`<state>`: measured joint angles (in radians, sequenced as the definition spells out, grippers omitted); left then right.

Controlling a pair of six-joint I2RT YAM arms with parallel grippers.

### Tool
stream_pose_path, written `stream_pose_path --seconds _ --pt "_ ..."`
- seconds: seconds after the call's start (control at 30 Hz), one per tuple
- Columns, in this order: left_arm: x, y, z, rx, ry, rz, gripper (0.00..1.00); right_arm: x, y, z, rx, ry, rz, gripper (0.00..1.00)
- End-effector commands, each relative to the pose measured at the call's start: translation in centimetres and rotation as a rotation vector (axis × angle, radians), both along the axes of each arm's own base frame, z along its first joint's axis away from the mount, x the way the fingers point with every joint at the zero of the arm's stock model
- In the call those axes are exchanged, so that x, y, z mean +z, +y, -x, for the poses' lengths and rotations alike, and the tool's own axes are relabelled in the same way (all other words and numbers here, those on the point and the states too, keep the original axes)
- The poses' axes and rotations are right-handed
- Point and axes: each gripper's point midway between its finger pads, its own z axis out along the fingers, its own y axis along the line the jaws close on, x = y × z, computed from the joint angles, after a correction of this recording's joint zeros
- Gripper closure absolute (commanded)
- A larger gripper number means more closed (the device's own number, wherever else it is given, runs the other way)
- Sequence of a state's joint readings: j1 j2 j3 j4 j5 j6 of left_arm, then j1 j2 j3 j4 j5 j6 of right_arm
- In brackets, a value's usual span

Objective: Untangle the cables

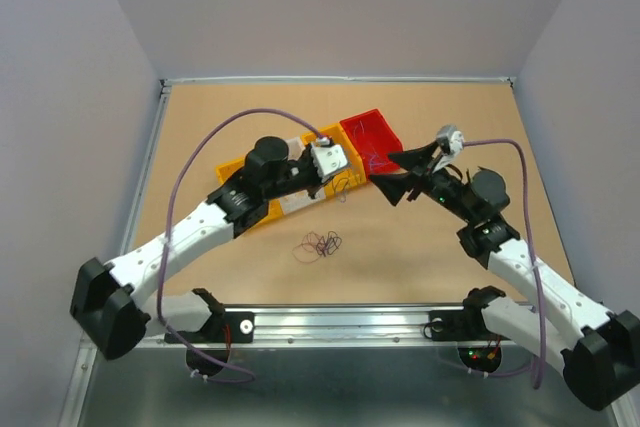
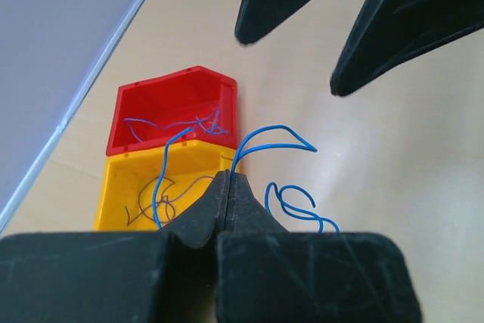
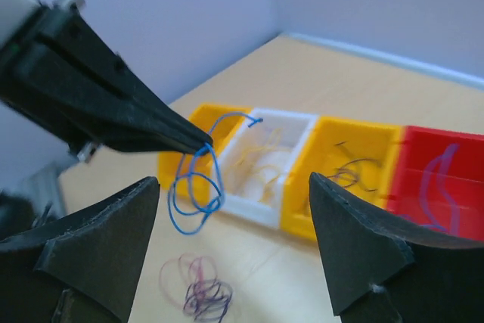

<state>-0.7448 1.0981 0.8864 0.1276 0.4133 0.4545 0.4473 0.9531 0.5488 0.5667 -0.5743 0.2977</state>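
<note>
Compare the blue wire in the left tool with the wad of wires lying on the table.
The blue wire hangs pinched in the shut left tool; the wad lies loose on the table. The blue wire is one strand in a few open loops; the wad is several dark and purplish strands tangled together. Both are hair-thin, curled, and outside the bins.

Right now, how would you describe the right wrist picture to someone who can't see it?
The left hand, shut, pinches a thin blue wire dangling in loops. The right hand stands open in the foreground, with a row of yellow, white and red bins behind and a small wad of dark wires on the table.
</note>
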Motion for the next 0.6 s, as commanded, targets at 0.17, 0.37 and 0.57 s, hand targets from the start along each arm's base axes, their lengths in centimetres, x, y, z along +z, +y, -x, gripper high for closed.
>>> stream_pose_path --seconds 0.17,0.37,0.57 --pt "1.9 -7.8 -13.5 0.230 0.025 0.063 1.00 4.2 -15.2 -3.7 -0.896 0.068 -0.347 0.13" --pt "-1.6 -11.8 -19.4 0.272 0.090 -0.037 1.00 5.0 -17.3 -1.3 -0.935 0.033 -0.393 0.13" --pt "-5.3 -11.7 -24.0 0.358 0.080 -0.104 1.00 5.3 -17.4 -0.7 -0.923 0.016 -0.389 0.13"
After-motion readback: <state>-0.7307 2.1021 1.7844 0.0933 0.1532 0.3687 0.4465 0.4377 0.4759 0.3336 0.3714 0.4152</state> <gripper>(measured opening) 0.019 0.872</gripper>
